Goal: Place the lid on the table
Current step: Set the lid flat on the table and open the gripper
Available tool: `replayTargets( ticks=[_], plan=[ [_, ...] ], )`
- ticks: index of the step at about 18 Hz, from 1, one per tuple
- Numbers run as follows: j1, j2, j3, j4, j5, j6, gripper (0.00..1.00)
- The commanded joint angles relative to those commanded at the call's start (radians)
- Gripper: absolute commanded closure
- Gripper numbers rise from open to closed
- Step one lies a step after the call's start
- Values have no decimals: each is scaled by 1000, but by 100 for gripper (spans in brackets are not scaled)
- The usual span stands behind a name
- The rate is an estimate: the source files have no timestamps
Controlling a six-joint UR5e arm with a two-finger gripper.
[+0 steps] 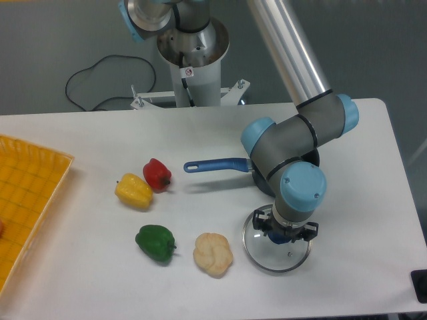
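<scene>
The lid (277, 255), a clear glass disc with a thin metal rim, lies low over the white table (100, 280) near its front edge, right of centre. My gripper (283, 235) points straight down over the lid's middle, shut on the dark blue knob, which the wrist mostly hides. I cannot tell whether the lid's rim touches the table. Just behind my arm sits the dark blue saucepan (220, 164), its long handle pointing left and its bowl largely hidden by the arm.
A pale bread roll (213, 253) lies just left of the lid. Further left are a green pepper (155, 242), a yellow pepper (133, 191) and a red pepper (157, 174). A yellow grid tray (27, 200) fills the left edge.
</scene>
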Motion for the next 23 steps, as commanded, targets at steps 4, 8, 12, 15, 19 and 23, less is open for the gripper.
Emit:
replayTargets(
  ticks=[4,8,12,15,19,23],
  plan=[
    [-2,-5,0,0,-2,0,44],
    [-5,-8,0,17,0,-14,43],
    [-6,-9,0,21,0,-15,43],
    [-8,-11,0,21,0,-17,42],
    [-9,-15,0,23,0,-29,42],
    [-12,-17,0,23,0,-29,41]
  ],
)
